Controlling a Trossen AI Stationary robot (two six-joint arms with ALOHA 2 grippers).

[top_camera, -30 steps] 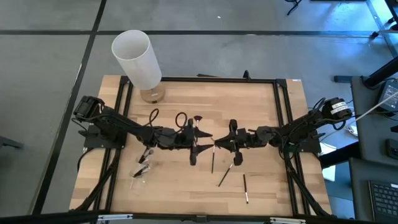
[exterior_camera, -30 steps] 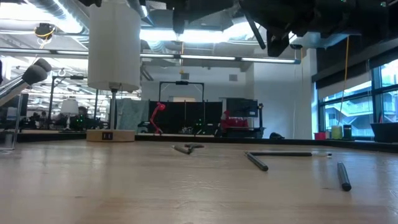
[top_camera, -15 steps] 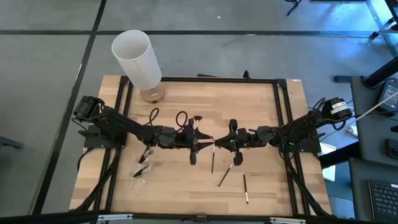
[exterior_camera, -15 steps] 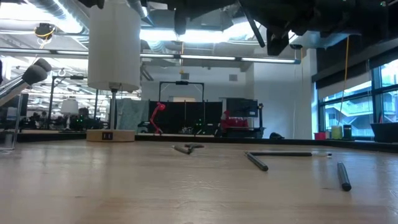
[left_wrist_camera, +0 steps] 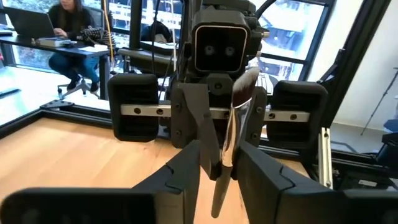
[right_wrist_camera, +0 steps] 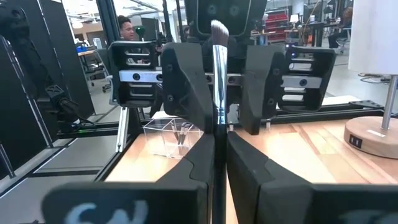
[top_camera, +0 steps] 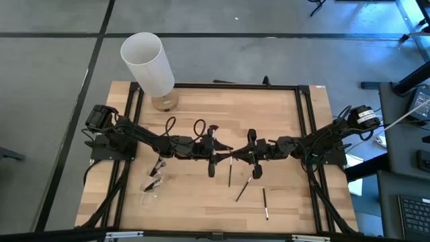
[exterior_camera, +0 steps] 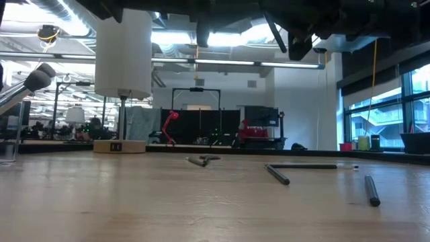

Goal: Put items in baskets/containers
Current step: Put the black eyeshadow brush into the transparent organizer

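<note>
Closing on a slim makeup brush [left_wrist_camera: 225, 146] with the left gripper [left_wrist_camera: 219, 171], above the middle of the table [top_camera: 295, 121]. Gripped from the opposite side by the right gripper [right_wrist_camera: 219, 146], already closed tight on the same handle, nose to nose with the left. Held clear of the wood between the two.

Looks like a mid-air hand-over, judging by the left closing on a brush the right holds; the right gripper gives and the left takes.

Farther out: a clear container [right_wrist_camera: 169, 135] on the left arm's side of the table, already with a few brushes inside, well apart from the meeting point. Also three loose brushes [top_camera: 242, 190] flat on the boards near the right gripper, toward the near edge. Beyond all that, a tall white cylinder [top_camera: 146, 60] at the far left corner.

Next, probably: let go with one gripper only, once the other hold is sure. Then carry the brush across to the container, tip it upright and drop it through the open top. Calls for a clean release with no sideways tug, and careful aim at a see-through rim that is hard to make out
</note>
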